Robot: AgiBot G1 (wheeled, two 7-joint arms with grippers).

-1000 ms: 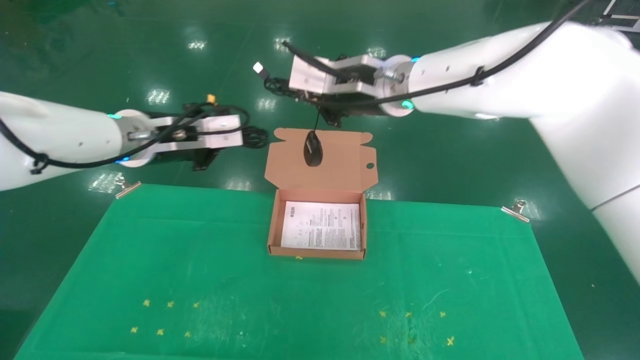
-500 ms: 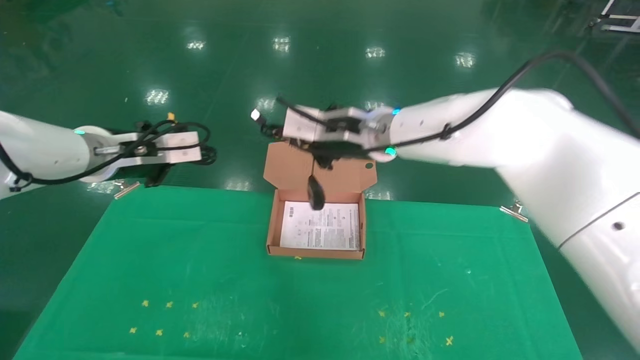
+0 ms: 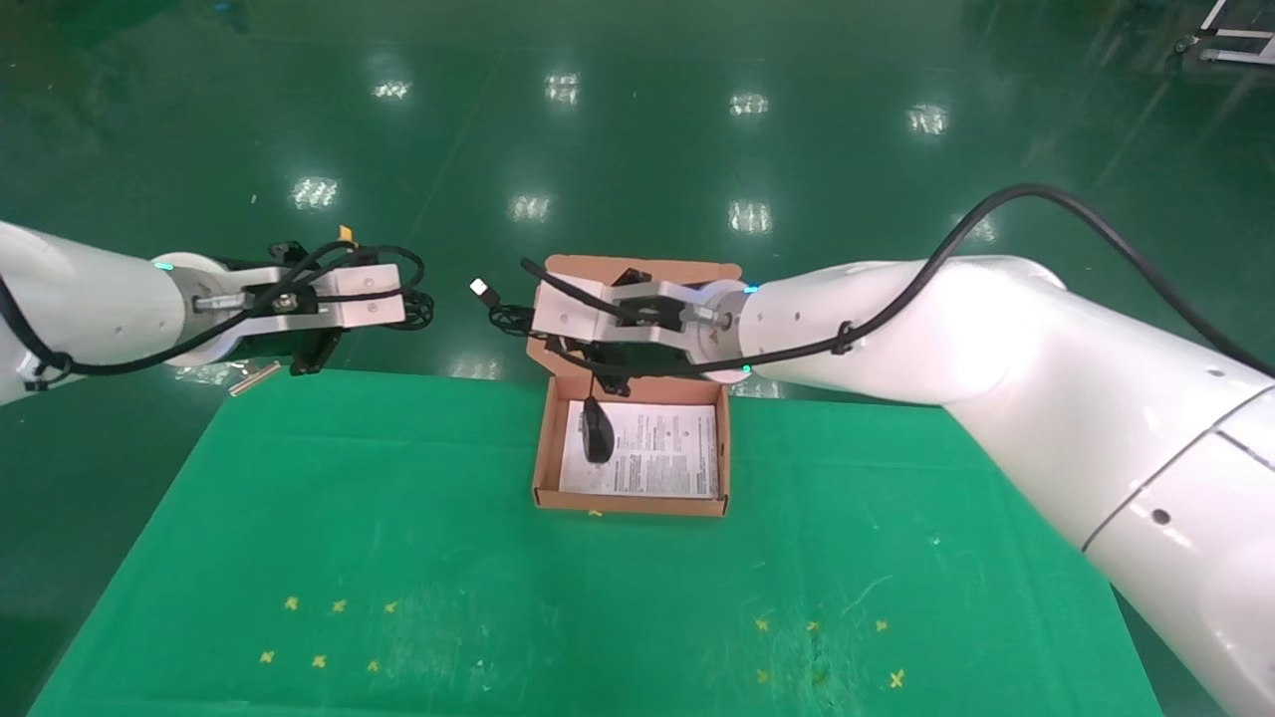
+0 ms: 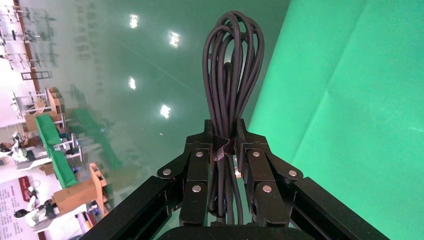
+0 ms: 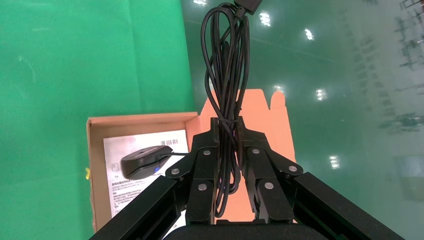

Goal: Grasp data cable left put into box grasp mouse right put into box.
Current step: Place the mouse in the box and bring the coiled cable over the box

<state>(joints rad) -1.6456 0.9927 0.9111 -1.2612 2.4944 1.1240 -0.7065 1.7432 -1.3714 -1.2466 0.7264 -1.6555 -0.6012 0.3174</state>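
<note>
Mouse (image 3: 597, 436) dangles over box (image 3: 546, 450) from right tool (image 5: 228, 131) clamping its cord; left tool (image 4: 224, 131) grips data cable (image 4: 232, 65).

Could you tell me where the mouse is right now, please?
In the head view the mouse hangs over the box, at its left side above the printed sheet, its cord bundle clamped in the right claw.

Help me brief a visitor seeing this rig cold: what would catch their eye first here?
Probably the right gripper above the far edge of the open box, shut on the bundled cord of the mouse, which hangs down over the white sheet inside. Next, the left gripper, off the table's far left corner, is shut on the coiled data cable.
</note>
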